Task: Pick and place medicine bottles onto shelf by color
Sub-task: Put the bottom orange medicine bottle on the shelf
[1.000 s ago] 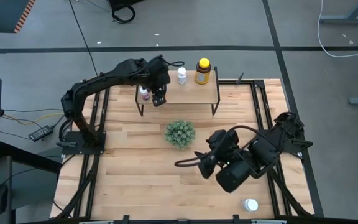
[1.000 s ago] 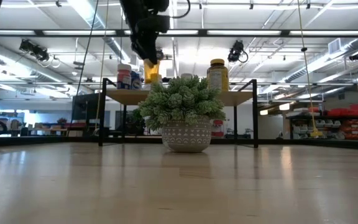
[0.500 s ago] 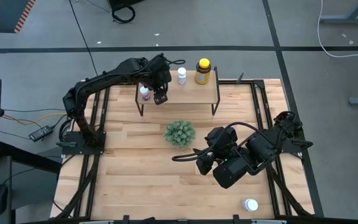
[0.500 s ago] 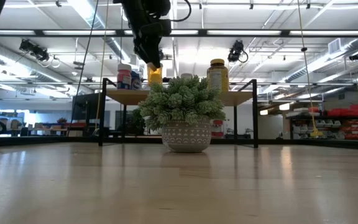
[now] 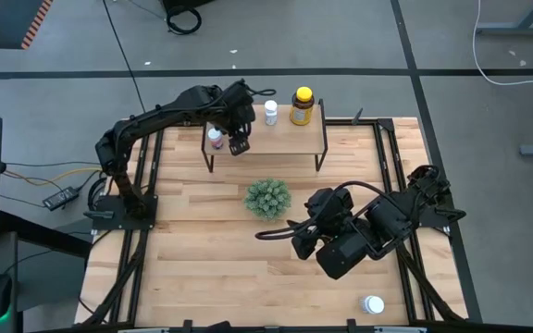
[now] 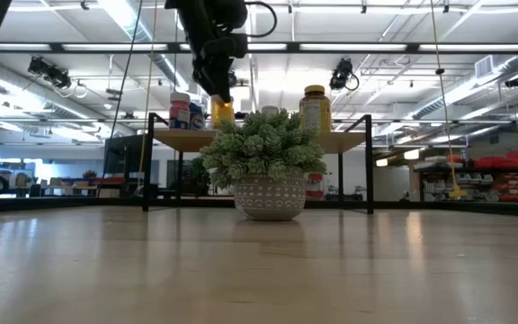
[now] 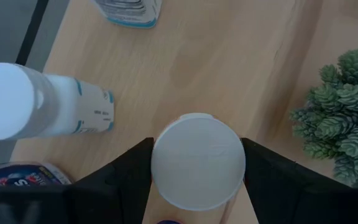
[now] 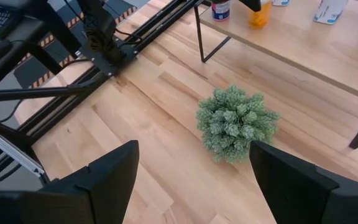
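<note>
Holding: left gripper (image 7: 197, 165) grips orange bottle (image 6: 222, 112) over shelf (image 5: 294, 137) left end.
Waiting: right gripper (image 8: 191, 180) open, near plant (image 5: 267, 197).

1. My left tool (image 5: 238, 145), clamped on the orange bottle (image 6: 221, 112), has shifted slightly toward 12 o'clock over the shelf (image 5: 294, 139).
2. My right tool (image 5: 303, 214) has barely moved, still near the plant (image 5: 267, 198).

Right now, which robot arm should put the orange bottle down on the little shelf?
The left. Its gripper already holds the orange bottle just over the shelf; the right gripper is open, far off by the plant.
</note>
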You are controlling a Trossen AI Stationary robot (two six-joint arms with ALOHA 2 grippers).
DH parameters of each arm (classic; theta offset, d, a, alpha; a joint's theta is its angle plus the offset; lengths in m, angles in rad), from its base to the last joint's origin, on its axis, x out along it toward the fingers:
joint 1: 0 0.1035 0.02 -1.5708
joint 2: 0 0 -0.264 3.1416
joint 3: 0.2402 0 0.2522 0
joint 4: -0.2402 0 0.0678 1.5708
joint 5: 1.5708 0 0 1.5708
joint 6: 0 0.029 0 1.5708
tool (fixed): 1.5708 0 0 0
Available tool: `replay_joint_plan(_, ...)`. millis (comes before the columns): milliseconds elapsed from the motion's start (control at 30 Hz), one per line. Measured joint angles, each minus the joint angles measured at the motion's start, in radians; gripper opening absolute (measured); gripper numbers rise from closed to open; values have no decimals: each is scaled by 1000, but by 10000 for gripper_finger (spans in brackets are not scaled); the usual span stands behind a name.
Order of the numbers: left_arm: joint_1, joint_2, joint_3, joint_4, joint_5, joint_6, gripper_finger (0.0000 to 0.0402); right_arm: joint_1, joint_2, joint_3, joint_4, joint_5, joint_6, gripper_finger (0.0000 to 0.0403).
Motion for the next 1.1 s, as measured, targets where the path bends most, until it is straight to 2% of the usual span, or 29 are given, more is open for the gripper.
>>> replay_joint_plan(900, 13, 0, 0, -8, 34, -52, 229, 1, 0, 0, 1, -21, -16, 314)
replay_joint_plan(1100, 13, 0, 0, -7, 5, -67, 248, 1, 0, 0, 1, -35, -16, 314)
